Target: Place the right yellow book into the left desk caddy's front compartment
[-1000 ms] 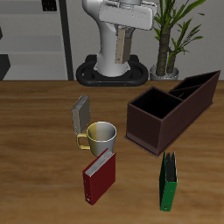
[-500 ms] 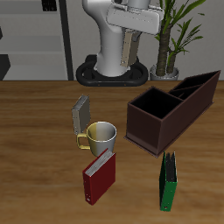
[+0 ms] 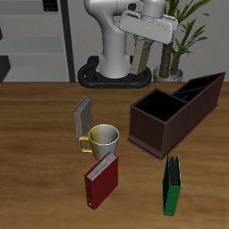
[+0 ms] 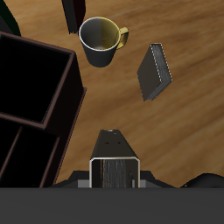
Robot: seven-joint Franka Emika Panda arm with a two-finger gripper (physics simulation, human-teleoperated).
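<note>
Gripper (image 3: 140, 55) holding a yellow book (image 3: 140, 54) aloft behind the left desk caddy (image 3: 175, 112)
On the table (image 3: 36, 161): another yellow book (image 3: 81, 115) upright by a yellow mug (image 3: 103, 139), red book (image 3: 101, 179), green book (image 3: 170, 184)

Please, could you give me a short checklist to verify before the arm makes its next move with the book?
1. Grip: the gripper is closed on the yellow book, lifted high off the table. Ok.
2. Front compartment of the caddy free: it looks dark and nothing shows inside. Ok.
3. Book over the compartment: it hangs farther back, near the robot's base, not above the caddy. Not ok.
4. Obstacles: the mug and the other yellow book stand apart from the caddy, beside the way. Ok.
5. Book turned to fit between the compartment walls: cannot tell.
</note>
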